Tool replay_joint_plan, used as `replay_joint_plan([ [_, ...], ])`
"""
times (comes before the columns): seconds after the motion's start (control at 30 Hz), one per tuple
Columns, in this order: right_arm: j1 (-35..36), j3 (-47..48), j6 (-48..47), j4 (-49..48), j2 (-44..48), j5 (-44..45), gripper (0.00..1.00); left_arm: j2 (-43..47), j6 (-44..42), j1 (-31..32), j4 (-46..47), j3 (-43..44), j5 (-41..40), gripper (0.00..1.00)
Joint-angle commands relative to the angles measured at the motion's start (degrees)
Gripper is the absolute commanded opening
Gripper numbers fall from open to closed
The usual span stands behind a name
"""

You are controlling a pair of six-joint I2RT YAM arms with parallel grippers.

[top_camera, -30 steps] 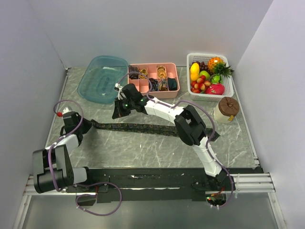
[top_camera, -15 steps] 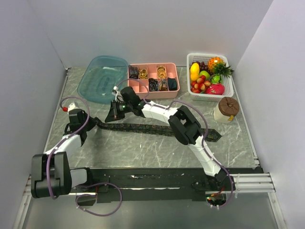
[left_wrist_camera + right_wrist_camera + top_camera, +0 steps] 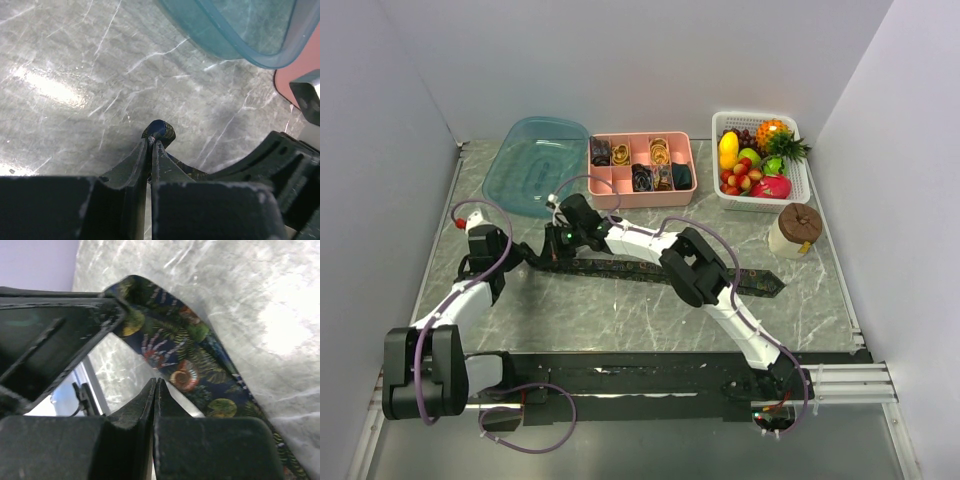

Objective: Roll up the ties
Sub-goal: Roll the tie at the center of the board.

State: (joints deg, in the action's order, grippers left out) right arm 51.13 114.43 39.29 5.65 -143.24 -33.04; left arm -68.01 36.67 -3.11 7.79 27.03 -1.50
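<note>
tie (image 3: 162, 131) tip in L gripper (image 3: 151, 143), pinched

The right arm (image 3: 692, 266) covers the tie's (image 3: 616, 268) middle.

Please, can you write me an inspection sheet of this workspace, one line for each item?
Surface: grey marble table, with glare patches.
Job's things: patterned tie lies stretched across the table; rolled ties sit in the pink tray.
Clutter: blue tub, fruit basket, brown-lidded jar.
Pincers: left pincer shut on the tie's end; right pincer shut, empty, near that end.
Cables: purple-grey cables loop along both arms.
Surroundings: plain white walls on three sides.
</note>
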Motion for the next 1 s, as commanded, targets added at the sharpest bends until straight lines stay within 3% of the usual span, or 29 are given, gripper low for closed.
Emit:
replay_joint_plan([
  [0.0,0.1,1.9,-2.1,0.1,0.2,3.6,0.0,1.8,-1.3,0.7,-0.3,2.5,-1.3,0.01],
  [0.2,0.0,0.6,-3.2,-0.7,1.2,5.3,0.0,2.8,-1.6,1.1,-1.2,2.5,-2.4,0.01],
  [0.4,-0.1,-7.1,-4.8,-4.9,6.7,9.0,0.0,3.0,-1.8,1.5,-0.9,2.2,-2.5,0.01],
  [0.97,0.2,-4.8,-4.7,-5.4,4.6,8.9,0.0,3.7,-2.3,5.0,-0.6,2.0,-1.9,0.01],
])
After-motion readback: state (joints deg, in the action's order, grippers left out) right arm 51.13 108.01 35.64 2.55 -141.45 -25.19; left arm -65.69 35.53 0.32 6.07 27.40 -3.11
